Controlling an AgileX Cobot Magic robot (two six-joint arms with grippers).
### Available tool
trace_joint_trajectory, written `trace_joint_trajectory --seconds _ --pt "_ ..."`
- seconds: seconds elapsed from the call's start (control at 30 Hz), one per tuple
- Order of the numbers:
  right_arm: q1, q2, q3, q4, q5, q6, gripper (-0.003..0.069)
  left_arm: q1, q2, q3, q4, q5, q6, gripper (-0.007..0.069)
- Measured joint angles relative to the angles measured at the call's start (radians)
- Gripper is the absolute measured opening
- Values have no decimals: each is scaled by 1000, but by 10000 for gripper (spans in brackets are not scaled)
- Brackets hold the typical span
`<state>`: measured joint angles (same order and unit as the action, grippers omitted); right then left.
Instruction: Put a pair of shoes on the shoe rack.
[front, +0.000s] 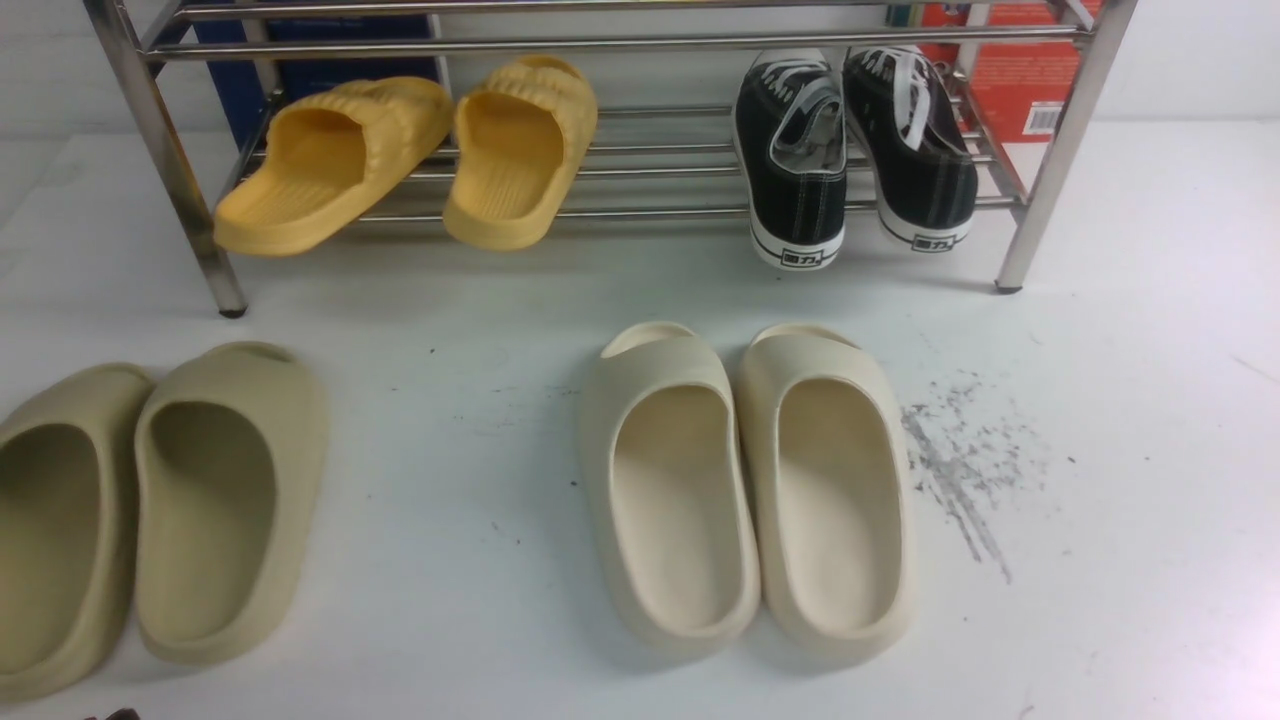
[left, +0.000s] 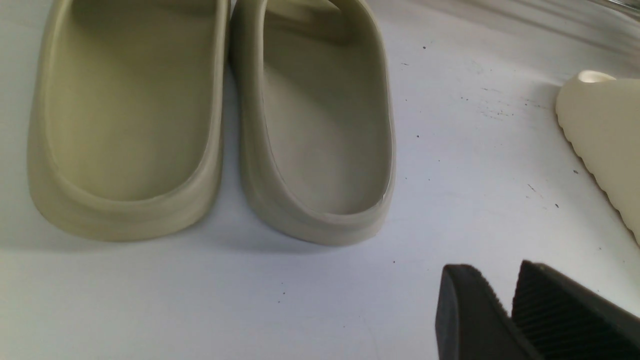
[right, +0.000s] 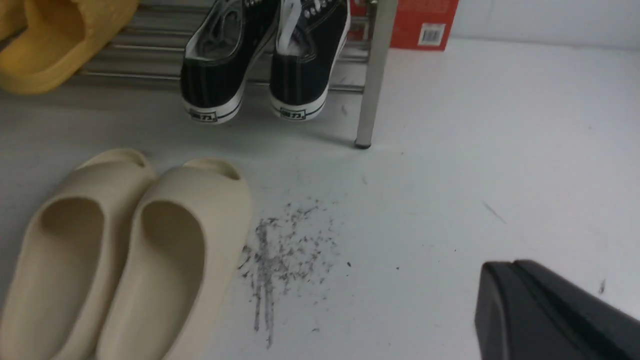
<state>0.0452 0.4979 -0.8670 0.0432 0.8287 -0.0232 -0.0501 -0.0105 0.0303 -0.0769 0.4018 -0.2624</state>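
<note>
Sneakers of black canvas with white laces and striped white soles (front: 855, 150) sit as a pair on the lowest tier of the shiny stainless-steel shoe rack (front: 1060, 150), at its right end just inside the right front leg, heels hanging out over the front rod and toes pointing inward. On the same tier toward the rack's left end lie two yellow ribbed slippers (front: 410, 160), also heel-out. Behind the rack stands a red cardboard box (front: 1030, 80).

On the white desk (front: 1150, 450) in front of the rack, below the sneakers, stands a pair of cream foam slides (front: 745, 485), touching side by side; a patch of grey scuff marks (front: 960, 470) lies just beside them. Farther out from the rack's left leg rests a second pair of duller beige foam slides (front: 150, 510).

The left tool (left: 505, 300) hovers over bare desk near the beige slides, its black ribbed jaws parted by a narrow gap and gripping nothing. The right tool (right: 515, 300) hangs above the desk out from the rack's right leg, jaws pressed together, empty.
</note>
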Motion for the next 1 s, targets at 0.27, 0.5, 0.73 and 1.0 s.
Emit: trace_joint_trajectory --seconds 0.27,0.5,0.73,1.0 --pt "-86 -340 573 7 -323 -12 29 0 0 0 0 0 0 159" --pt "-124 -467 793 3 -362 -12 29 0 0 0 0 0 0 159" --pt "-124 -508 857 0 -367 -12 34 0 0 0 0 0 0 159" --pt "-124 -509 879 4 -430 -11 38 0 0 0 0 0 0 164"
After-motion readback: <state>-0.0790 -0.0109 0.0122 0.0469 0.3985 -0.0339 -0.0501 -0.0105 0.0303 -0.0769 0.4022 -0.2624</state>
